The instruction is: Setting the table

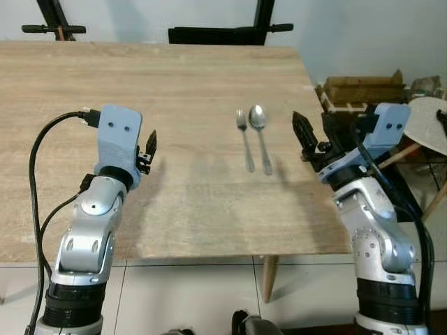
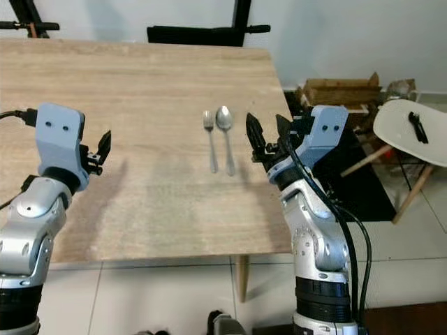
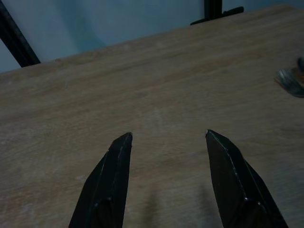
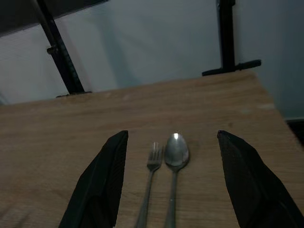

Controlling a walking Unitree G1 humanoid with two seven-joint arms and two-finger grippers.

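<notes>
Looking down from the robot's head, a pale wooden counter [image 1: 174,125] stretches ahead, with 2 silver arms raised over its near edge. A fork [image 1: 244,136] and a spoon [image 1: 261,136] lie side by side on the counter's right half, close to its right edge, heads pointing toward the far edge and handles toward the robot. The fork is on the left and the spoon on the right; they lie just beside each other, nearly parallel, and whether they touch cannot be told. The right claw [image 2: 264,134] hovers at the counter's right edge, just beside the spoon, its 2 black fingers spread wide apart and gripping nothing. Seen along the right claw's fingers from its wrist, the fork [image 4: 151,183] and spoon [image 4: 175,175] sit framed between the 2 spread fingers [image 4: 102,183]. The left claw [image 1: 149,148] hovers over the counter's left half near its near edge, well apart from the cutlery; from its wrist its fingers [image 3: 109,180] also stand spread, with bare wood between them and nothing held. Beyond the counter's far edge stand the dark legs of a metal stand against a light wall. To the right of the counter, on the floor side, sit a wooden crate [image 1: 363,91] and a white chair [image 2: 412,132] with pale wooden legs.
</notes>
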